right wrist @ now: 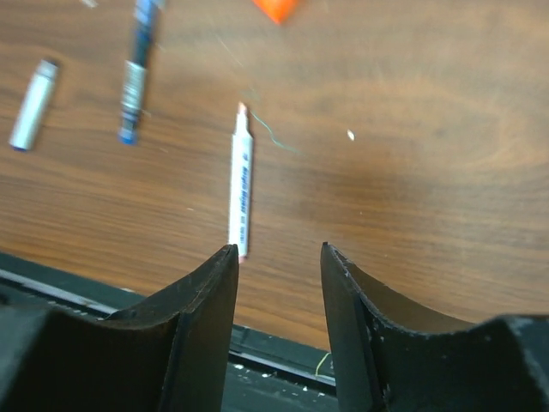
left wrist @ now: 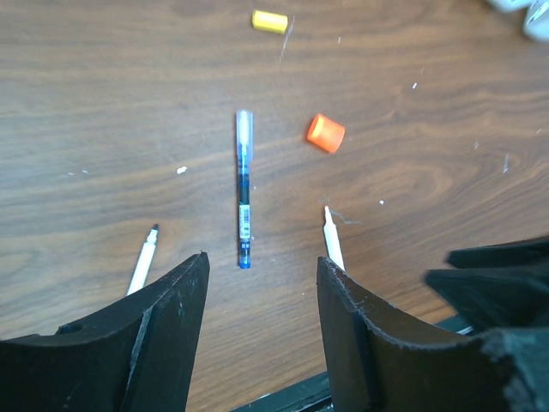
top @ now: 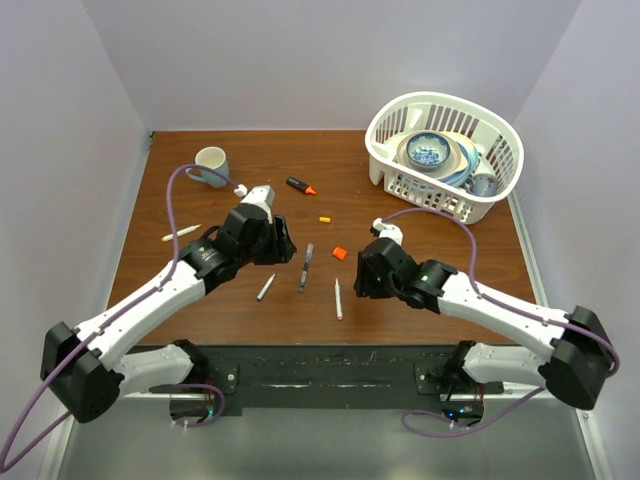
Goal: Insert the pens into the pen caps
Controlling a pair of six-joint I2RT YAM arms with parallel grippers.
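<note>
Three pens lie on the brown table in front of the arms: a dark blue pen [top: 306, 267] [left wrist: 244, 189] [right wrist: 137, 69], a pale grey pen [top: 265, 287] [left wrist: 143, 259] [right wrist: 34, 105] and a white pen [top: 338, 298] [left wrist: 333, 239] [right wrist: 241, 182]. An orange cap [top: 340, 253] [left wrist: 326, 133] [right wrist: 276, 7] and a yellow cap [top: 325, 218] [left wrist: 269, 21] lie loose beyond them. My left gripper [top: 282, 245] [left wrist: 262, 266] hovers open over the blue pen's near end, holding nothing. My right gripper [top: 360, 270] [right wrist: 279, 253] is open and empty, its left finger beside the white pen's near end.
A black marker with an orange end [top: 301, 186] lies further back. Another white pen [top: 182, 233] lies at the left, near a light blue mug [top: 211, 163]. A white basket [top: 480, 205] holding bowls stands at the back right. The table's near edge is closer to me than both grippers.
</note>
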